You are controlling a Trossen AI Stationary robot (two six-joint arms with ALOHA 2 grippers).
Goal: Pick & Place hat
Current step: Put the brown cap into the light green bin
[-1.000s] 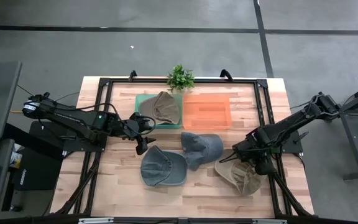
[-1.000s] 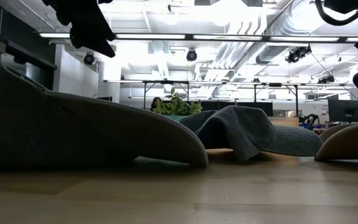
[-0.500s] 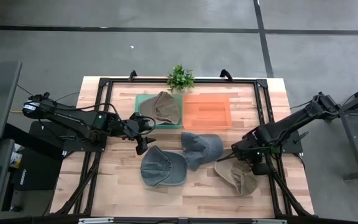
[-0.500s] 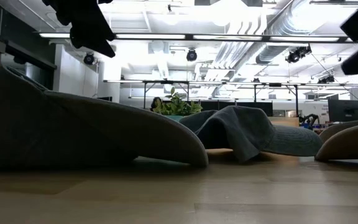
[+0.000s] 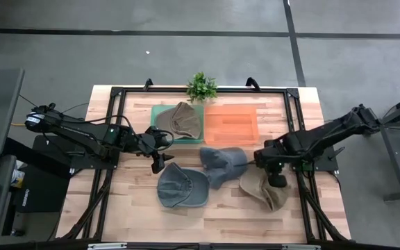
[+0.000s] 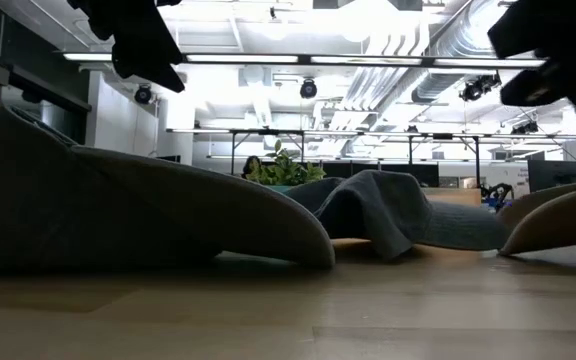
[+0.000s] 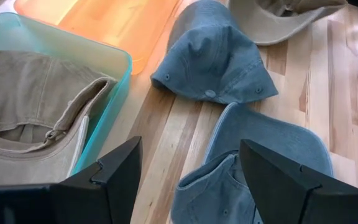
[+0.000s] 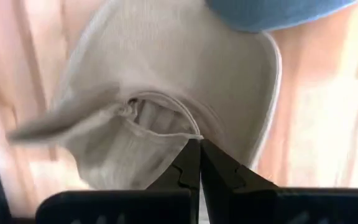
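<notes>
Dragging the beige cap (image 5: 266, 189) tableward-in, right end effector (image 5: 277, 173) has shifted left, fingers together; left end effector (image 5: 157, 161) spread.

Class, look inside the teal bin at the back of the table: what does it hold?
The teal bin holds one tan cap, lying upside down with its strap showing. The cap covers most of the floor, so anything beneath is hidden.

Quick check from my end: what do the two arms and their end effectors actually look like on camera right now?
Both arms are dark, slim and jointed. The left arm has a yellow cable near its base. The left end effector has two broad, flat, angular black fingers; the right end effector has narrow black fingers tapering to a point. A white label is visible on the left arm near its base.
</notes>
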